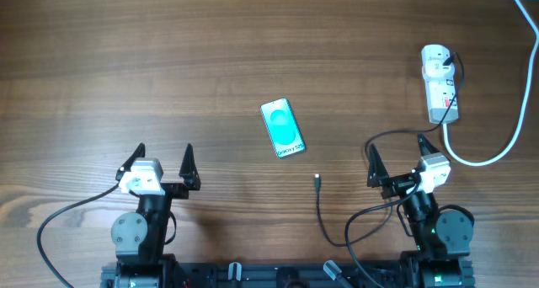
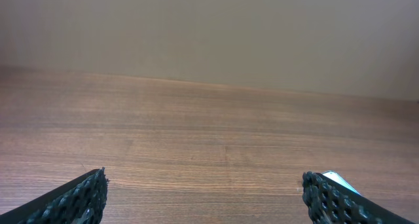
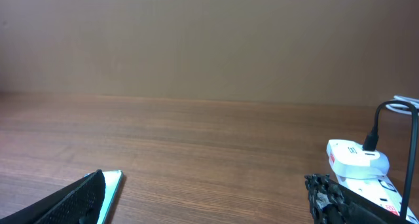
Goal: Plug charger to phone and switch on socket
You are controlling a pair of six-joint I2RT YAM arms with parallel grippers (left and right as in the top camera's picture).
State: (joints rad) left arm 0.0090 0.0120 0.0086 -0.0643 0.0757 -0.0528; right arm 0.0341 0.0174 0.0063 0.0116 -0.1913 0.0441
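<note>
A: Brown wood table, overhead view first. Spotted the phone?

B: Yep. Flat near mid-table, teal screen up, white text strip at the end nearer the arms, slightly angled. Ahead of both arms and between them.

A: Socket?

B: Far right, white strip, well apart from the phone. Thick white cord curling off its near end and up to the top right corner. Switch position: cannot tell, too small.

A: Charger?

B: Thin black cable. Black plug seated at the socket's far end. Connector tip loose on the wood, near the phone's lower end, not touching it. Not plugged into the phone yet. Cable run past the right arm hard to trace.

A: Left gripper?

B: Spread wide, nothing between the jaws. Front left, well apart from the phone. Left wrist view: two dark ribbed fingers at the bottom corners, bare wood between.

A: Right gripper?

B: Same, spread wide and empty. Right of the connector tip, short of the socket, touching neither. Right wrist view: phone edge just beside the left finger, socket with the plug in it low on the right, beyond the other finger.
</note>
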